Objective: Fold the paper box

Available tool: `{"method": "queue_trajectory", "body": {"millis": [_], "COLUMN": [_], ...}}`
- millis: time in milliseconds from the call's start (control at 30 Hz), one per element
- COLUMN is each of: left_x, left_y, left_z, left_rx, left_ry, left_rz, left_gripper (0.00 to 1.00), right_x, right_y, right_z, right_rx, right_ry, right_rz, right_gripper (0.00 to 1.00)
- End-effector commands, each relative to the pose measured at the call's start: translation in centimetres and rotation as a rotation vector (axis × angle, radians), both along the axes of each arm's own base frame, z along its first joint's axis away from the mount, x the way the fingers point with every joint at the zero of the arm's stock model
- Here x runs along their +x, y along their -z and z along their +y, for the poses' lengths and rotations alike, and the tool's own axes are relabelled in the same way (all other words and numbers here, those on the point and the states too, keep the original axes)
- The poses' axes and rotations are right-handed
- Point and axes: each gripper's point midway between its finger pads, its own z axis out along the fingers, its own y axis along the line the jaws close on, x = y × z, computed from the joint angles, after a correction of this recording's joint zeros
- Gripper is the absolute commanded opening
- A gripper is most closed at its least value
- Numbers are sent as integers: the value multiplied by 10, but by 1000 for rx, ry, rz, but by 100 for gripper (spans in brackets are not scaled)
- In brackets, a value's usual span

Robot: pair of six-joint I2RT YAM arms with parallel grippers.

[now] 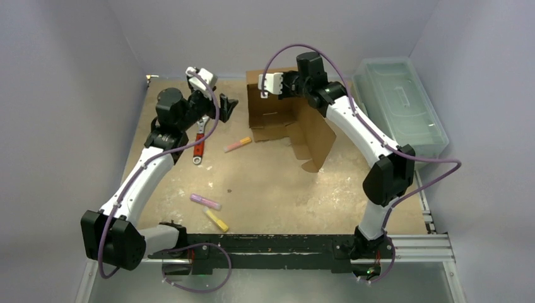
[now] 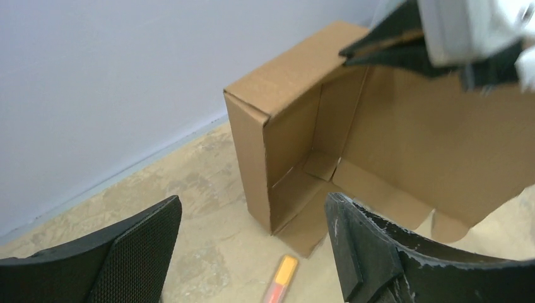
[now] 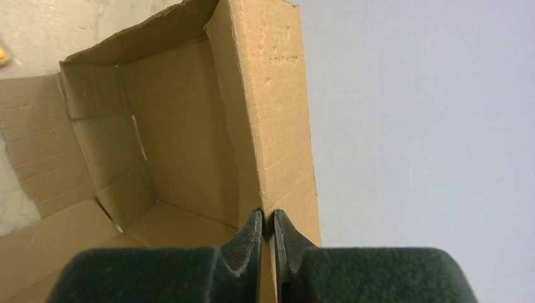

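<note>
Brown cardboard: one box (image 1: 277, 117), at the far middle of the table (image 1: 271, 183), part-folded. The far and left walls are upright and the floor panel lies flat. A large flap with tabs stands out toward the near right. Nothing shows inside the box.

Count:
- Grippers, two.
- Box, one.
- Bin (image 1: 400, 104), one. It is pale green and translucent, lid on, along the right edge and apart from the box. Contents cannot be made out.
- Wrench (image 1: 200, 142), one. It has a red handle and lies left of the box, beside the left arm.
- Markers, three. The pink-orange marker (image 1: 238, 144) lies just off the box's near-left corner. The purple marker (image 1: 205, 202) and the yellow marker (image 1: 216, 220) lie close together, nearer the arm bases and well apart from the box.

Left gripper (image 2: 252, 208): jaws spread wide and holding nothing. It hangs left of the box, facing its open side and clear of the cardboard. The pink-orange marker lies on the table below it.

Right gripper (image 3: 266, 218): fingers (image 3: 249, 233) pinched nearly together on the top edge of an upright box wall, with the cardboard between the pads. The left wrist view shows the same pinch at the box's upper rim.
</note>
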Motion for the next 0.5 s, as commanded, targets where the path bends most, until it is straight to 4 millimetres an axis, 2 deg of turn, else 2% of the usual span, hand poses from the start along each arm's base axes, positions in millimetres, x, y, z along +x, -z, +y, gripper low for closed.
{"method": "queue_trajectory", "body": {"millis": [0, 200, 300, 367, 467], "left_x": [-18, -37, -41, -41, -39], "left_y": [-25, -43, -58, -59, -49], "left_z": [-12, -46, -50, -55, -68], "left_rx": [149, 343, 360, 387, 440], "left_ry": [113, 178, 187, 209, 259], "left_rz": [-245, -444, -505, -528, -540], "left_gripper": [83, 83, 83, 82, 81], "right_x": [-24, -44, -58, -62, -66], "right_y": [-51, -56, -50, -44, -34], "right_z": [0, 1, 2, 0, 0], "right_rx": [82, 89, 78, 64, 50], "right_ry": [-36, -75, -108, -111, -117], "right_rz": [-22, 56, 117, 150, 189], "right_gripper": [0, 0, 0, 0, 0]}}
